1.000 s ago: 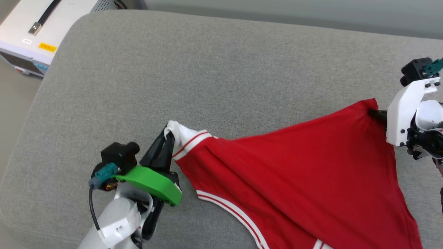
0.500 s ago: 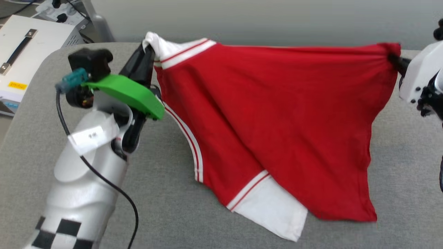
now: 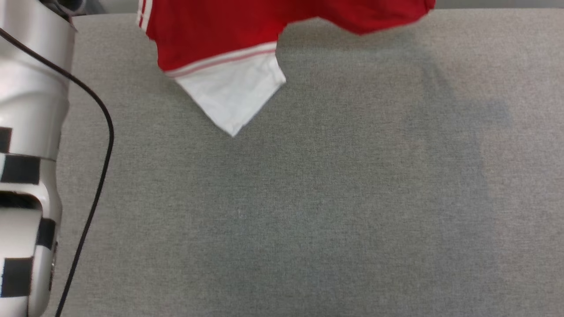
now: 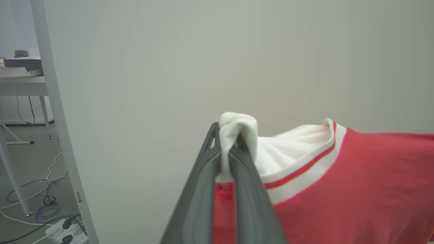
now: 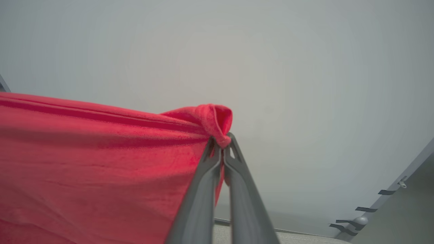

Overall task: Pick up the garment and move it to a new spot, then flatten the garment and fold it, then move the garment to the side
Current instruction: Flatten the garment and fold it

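Red soft white-sleeved garment (image 3: 211,39): held above grey fabric cushion (image 3: 308,198), clamped in left hand (image 4: 228,142) and right hand (image 5: 222,142). Pickup likely done; yet to place, flatten, fold, move aside.

Nothing readable in this one

You won't find a letter, number or logo: the garment (image 4: 356,189) pinched at the tips of the fingers (image 4: 200,196) is plain cloth with stripe trim, and the forearm (image 3: 26,110) only has black checks.
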### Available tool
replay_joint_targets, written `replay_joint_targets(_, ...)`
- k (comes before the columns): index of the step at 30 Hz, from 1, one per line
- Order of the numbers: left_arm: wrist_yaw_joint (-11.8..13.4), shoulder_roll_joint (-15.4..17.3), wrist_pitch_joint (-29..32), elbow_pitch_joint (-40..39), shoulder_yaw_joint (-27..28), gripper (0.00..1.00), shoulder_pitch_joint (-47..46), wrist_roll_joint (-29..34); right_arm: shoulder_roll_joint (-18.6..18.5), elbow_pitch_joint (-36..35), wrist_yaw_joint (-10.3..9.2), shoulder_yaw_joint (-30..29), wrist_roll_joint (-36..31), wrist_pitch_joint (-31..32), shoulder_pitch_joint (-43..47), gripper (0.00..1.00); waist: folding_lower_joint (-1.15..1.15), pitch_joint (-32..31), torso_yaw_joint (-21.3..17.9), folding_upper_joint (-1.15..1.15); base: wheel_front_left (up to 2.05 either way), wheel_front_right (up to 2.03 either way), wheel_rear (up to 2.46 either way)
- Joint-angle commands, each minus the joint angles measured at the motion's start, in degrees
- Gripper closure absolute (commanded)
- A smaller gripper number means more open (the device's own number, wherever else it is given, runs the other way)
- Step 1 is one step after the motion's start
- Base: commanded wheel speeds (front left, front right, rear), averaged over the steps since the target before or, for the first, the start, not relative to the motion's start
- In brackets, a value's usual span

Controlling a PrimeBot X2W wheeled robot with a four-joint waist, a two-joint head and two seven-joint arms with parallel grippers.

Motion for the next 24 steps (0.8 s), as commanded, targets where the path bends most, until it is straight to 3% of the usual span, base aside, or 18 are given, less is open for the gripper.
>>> replay_joint_targets(1, 0.0, 1.0, -0.2, 1.4, 0.3, 1.0, -2.7, 0.4, -0.1, 1.1, -0.11, -0.9, -1.8, -1.0, -2.4, 1.0, 0.0, 4.3, -1.8, 0.0, 0.0, 0.0, 0.0)
replay_joint_targets(12, 0.1, 1.4, -0.4, 9.7, -0.1, 1.0, -17.1, 1.4, 3.9, 8.0, -0.11, -4.7, -9.2, -7.1, -17.1, 1.0, 0.0, 14.4, -2.4, 0.0, 0.0, 0.0, 0.0)
replay_joint_targets(18, -0.6, 0.1, -1.8, 14.8, -0.7, 1.0, -18.0, 0.6, 5.5, 15.0, -0.11, -4.3, -10.7, -10.7, -18.0, 1.0, 0.0, 18.1, -2.2, 0.0, 0.0, 0.0, 0.0)
replay_joint_targets(24, -1.4, -1.8, -3.5, 17.0, -1.0, 1.0, -13.6, -2.0, 5.0, 18.1, -0.11, -1.7, -8.8, -13.1, -13.9, 1.0, 0.0, 18.1, -1.1, 0.0, 0.0, 0.0, 0.0)
